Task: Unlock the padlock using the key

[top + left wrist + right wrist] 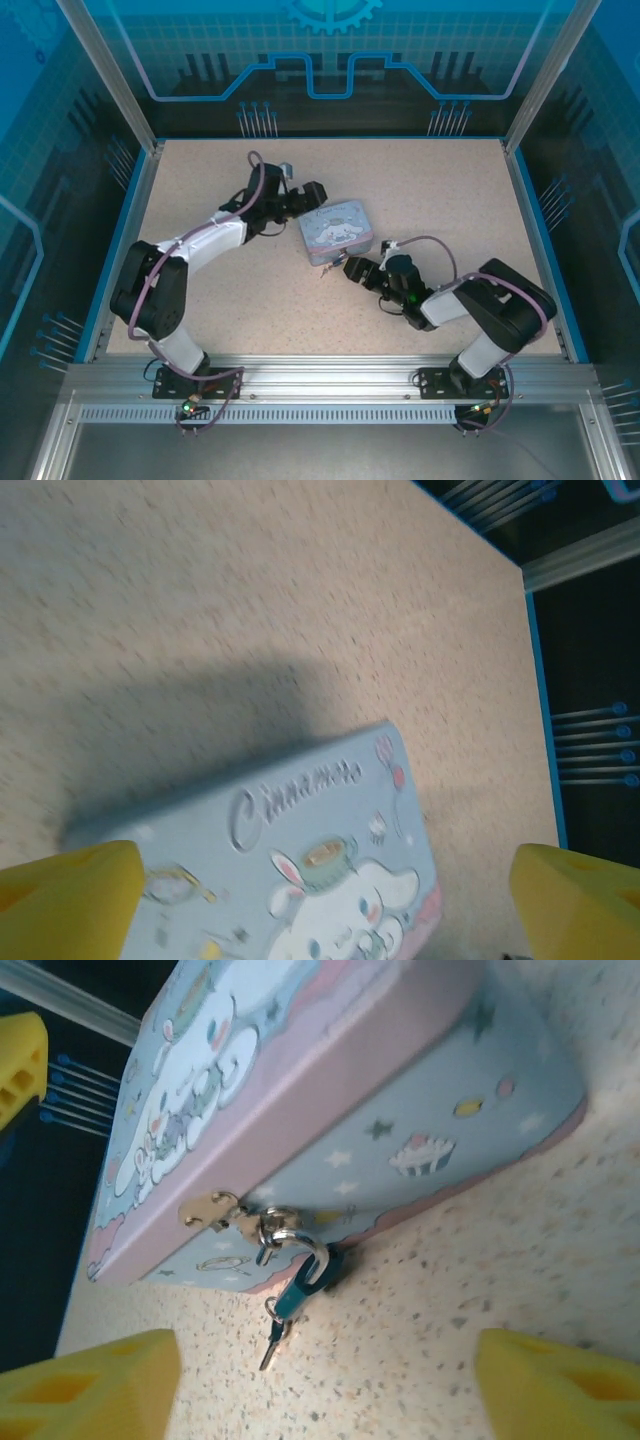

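right hand: spread wide, holding nothing, low over the worktop, facing the clasp.
padlock: one, hanging from the clasp on the tin's near wall; we judge it light, hard and free to swing.
key: one, apparently seated in the padlock's underside; tiny, thin and slippery, so we would pinch its bow flat.
tin: one.
left hand: spread wide, empty, above the tin's lid.

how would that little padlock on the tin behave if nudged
The padlock hangs by its shackle from the tin's hasp, so it would probably swing rather than stay put. It looks small, so likely light. The key at its bottom end would probably wobble along.
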`<state>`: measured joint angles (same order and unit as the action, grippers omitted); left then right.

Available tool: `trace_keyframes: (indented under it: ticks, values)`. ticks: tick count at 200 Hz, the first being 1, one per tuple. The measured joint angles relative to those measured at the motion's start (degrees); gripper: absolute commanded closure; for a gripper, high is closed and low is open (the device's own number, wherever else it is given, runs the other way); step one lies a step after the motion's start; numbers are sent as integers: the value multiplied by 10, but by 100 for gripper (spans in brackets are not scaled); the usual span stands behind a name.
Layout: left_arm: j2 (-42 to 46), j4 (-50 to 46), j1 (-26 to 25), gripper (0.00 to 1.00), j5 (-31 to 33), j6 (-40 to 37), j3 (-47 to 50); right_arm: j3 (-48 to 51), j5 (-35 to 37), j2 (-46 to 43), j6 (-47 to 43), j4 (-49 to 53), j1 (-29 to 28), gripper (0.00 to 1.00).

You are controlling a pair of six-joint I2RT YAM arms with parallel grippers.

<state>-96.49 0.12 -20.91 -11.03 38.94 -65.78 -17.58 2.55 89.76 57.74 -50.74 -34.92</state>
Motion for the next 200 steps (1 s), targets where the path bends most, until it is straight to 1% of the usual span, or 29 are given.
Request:
trace_keyframes:
  ticks: [7, 11, 41, 62, 80, 110, 137, 182, 200]
  values:
    - [-7, -7, 9, 1, -4, -11, -14, 0, -2, -17, -4, 23, 12, 1]
    - [-13, -12, 13, 1, -7, -17, -23, -1, -6, -26, -10, 36, 19, 0]
    - [-82, -43, 17, 1, -33, -64, -105, -14, -22, -76, -19, 126, 69, 0]
    - [-143, -67, 17, 3, -56, -89, -159, -36, -45, -76, -21, 166, 85, 0]
    - [-178, -87, 17, 6, -67, -102, -180, -59, -69, -59, -20, 177, 88, 0]
    - [-193, -120, 17, 9, -90, -114, -181, -93, -103, -9, -18, 169, 89, 0]
    - [-193, -114, 17, 11, -115, -119, -174, -139, -125, 31, -19, 167, 93, 0]
    - [-157, -97, 22, 11, -118, -112, -97, -233, -158, 119, -30, 159, 117, 0]
    - [-140, -97, 22, 10, -113, -105, -73, -243, -166, 132, -32, 151, 125, 0]
